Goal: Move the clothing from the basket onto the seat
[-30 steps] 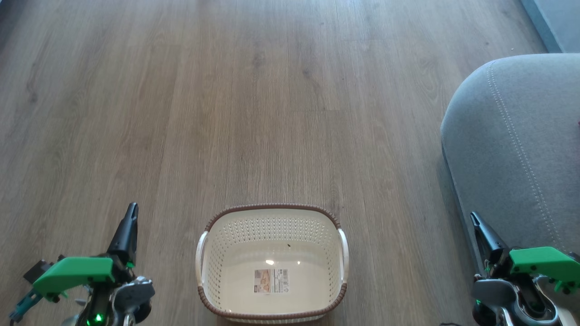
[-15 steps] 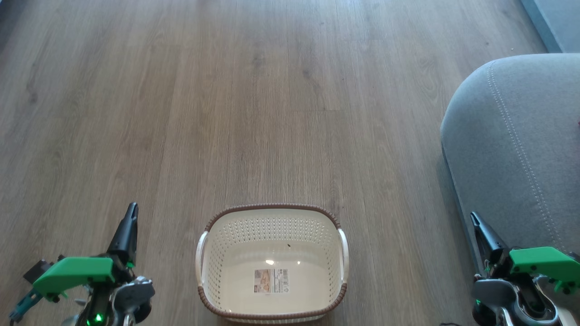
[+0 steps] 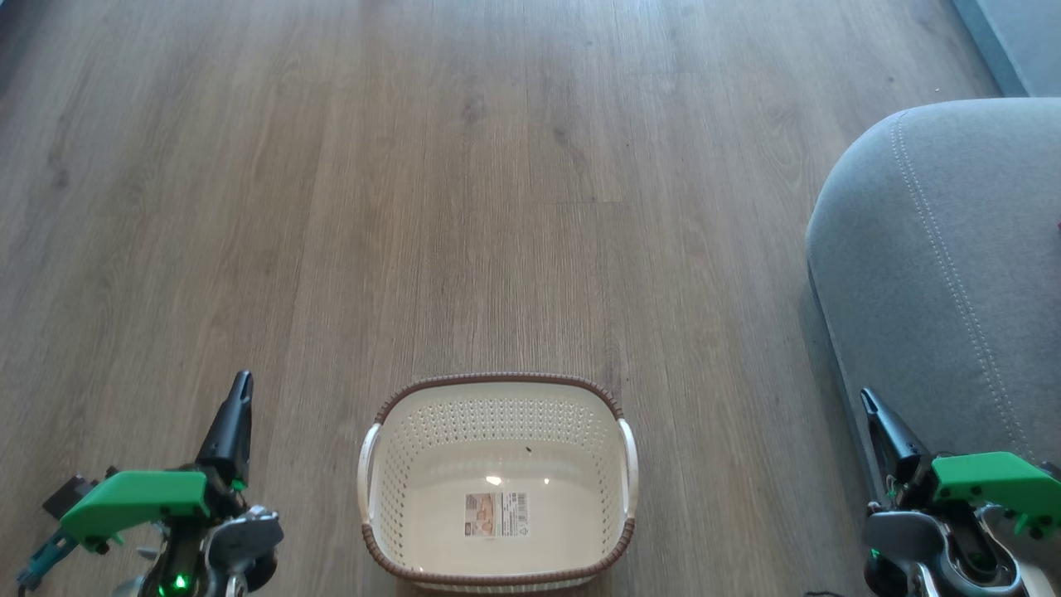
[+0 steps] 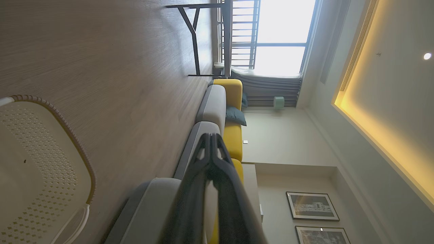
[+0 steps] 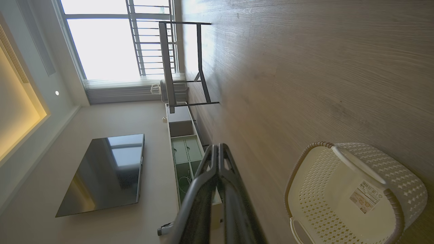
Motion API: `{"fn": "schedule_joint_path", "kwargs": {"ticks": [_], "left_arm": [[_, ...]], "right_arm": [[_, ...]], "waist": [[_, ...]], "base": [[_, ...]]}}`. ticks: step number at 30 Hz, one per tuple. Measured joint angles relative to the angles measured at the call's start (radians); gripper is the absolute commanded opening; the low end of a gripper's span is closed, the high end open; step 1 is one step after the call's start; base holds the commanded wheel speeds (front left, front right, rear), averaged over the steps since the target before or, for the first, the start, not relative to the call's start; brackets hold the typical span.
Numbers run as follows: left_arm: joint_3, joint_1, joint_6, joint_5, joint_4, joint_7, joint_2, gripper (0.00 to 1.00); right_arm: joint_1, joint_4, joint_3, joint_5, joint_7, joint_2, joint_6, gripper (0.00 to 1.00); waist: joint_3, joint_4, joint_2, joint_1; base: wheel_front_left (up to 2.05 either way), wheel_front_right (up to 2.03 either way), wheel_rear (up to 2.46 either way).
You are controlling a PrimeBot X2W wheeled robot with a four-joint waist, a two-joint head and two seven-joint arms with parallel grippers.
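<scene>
The cream basket point(image 3: 377, 489) with its brown rim stands on the wood floor at the bottom centre, holding nothing; only the label on its bottom shows. It also appears in the left wrist view as the basket point(image 4: 78, 149) and in the right wrist view as the basket point(image 5: 403, 203). The grey seat point(image 3: 953, 249) with double stitching fills the right side, and the seat point(image 4: 149, 203) runs along the floor in the left wrist view. The clothing is out of view. My left gripper point(image 3: 240, 385) is shut left of the basket, fingertips together point(image 4: 211, 135). My right gripper point(image 3: 866, 400) is shut beside the seat's front, tips together point(image 5: 217, 146).
Open wood floor point(image 3: 464, 182) stretches ahead of the basket. A black-framed table point(image 5: 183, 64) stands far off by the window. A dark television point(image 5: 105, 173) hangs over a low cabinet point(image 5: 184, 149). Yellow backrests point(image 4: 234, 135) line the sofa.
</scene>
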Motion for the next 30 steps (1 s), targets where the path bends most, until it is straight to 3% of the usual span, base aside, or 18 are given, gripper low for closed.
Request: {"fn": "schedule_joint_path", "kwargs": {"ticks": [30], "left_arm": [[0.0, -0.001, 0.0, 0.0, 0.0, 0.0, 0.0, 0.0]], "right_arm": [[0.0, 0.0, 0.0, 0.0, 0.0, 0.0, 0.0, 0.0]], "waist": [[0.0, 0.0, 0.0, 0.0]], "base": [[0.0, 0.0, 0.0]]}}
